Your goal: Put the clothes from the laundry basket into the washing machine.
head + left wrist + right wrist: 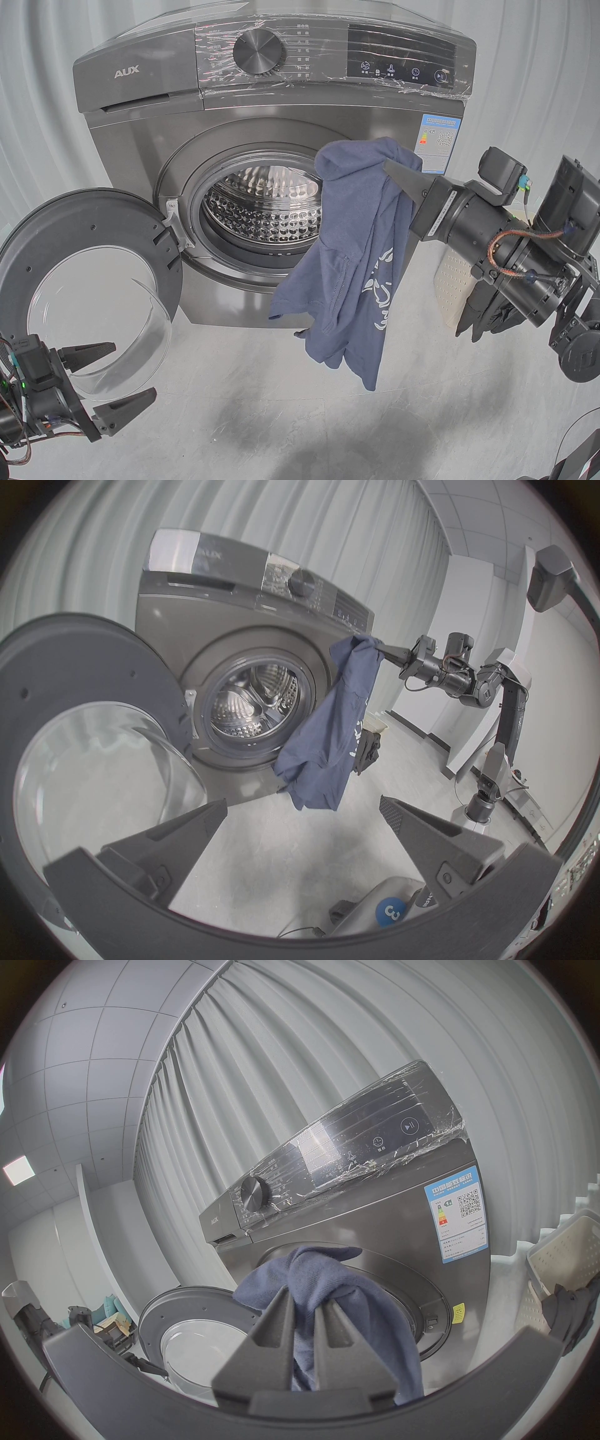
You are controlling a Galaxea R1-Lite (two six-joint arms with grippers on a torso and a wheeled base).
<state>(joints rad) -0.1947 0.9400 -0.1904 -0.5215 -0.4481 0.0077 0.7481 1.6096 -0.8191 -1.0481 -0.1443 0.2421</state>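
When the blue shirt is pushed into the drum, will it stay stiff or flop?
Probably floppy: the blue shirt hangs in loose folds from the right gripper. It seems light, as one pinch carries it. Its long hanging tail may catch on the rim of the drum.

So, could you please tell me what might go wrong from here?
The right gripper pinches only a small bunch of the shirt, so the cloth could slip free. The shirt's lower part hangs well below the drum opening, so its tail may snag on the edge or trail outside.
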